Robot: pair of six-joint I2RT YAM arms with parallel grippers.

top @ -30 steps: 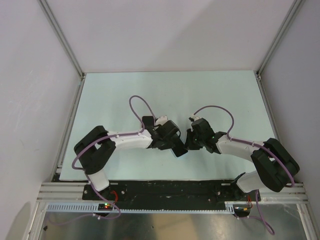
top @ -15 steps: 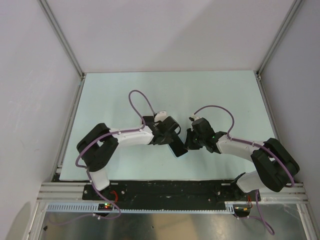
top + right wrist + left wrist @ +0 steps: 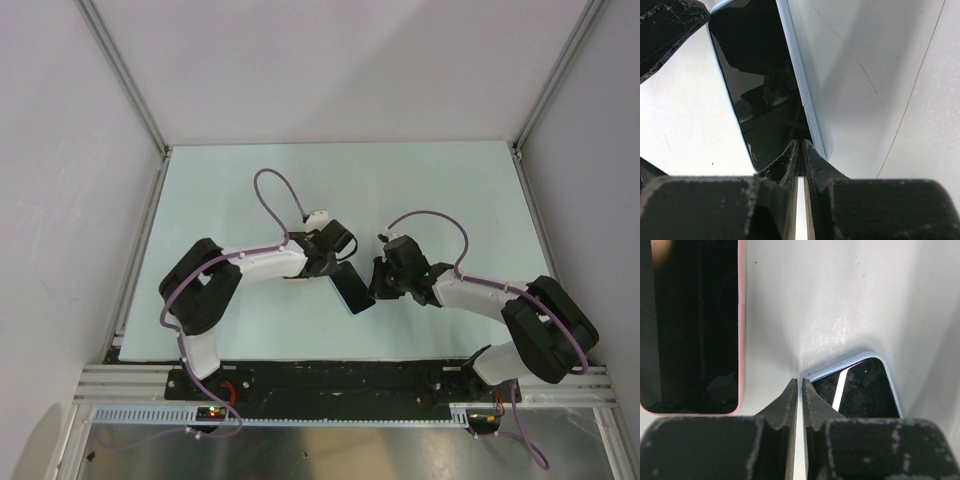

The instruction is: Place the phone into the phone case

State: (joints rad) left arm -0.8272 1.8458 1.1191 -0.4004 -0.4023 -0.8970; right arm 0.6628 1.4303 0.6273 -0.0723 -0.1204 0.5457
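Observation:
The phone (image 3: 354,290) is a dark slab with a light blue edge, lying on the table between my arms. It shows in the right wrist view (image 3: 762,85) and, as one corner, in the left wrist view (image 3: 860,387). The phone case (image 3: 690,325) is a flat dark thing with a pink rim at the upper left of the left wrist view. I cannot make it out in the top view. My left gripper (image 3: 336,262) (image 3: 800,382) is shut and empty beside the phone's corner. My right gripper (image 3: 378,285) (image 3: 801,143) is shut, its tips on the phone's end.
The pale green table top (image 3: 420,190) is walled by white panels at the back and sides. Metal frame posts (image 3: 125,75) stand at the back corners. The black base rail (image 3: 330,378) runs along the near edge. Purple cables (image 3: 278,195) loop above both wrists.
My left gripper has moved toward the back and to the left, off the phone, so more of the phone shows. My right arm and the phone have stayed put.

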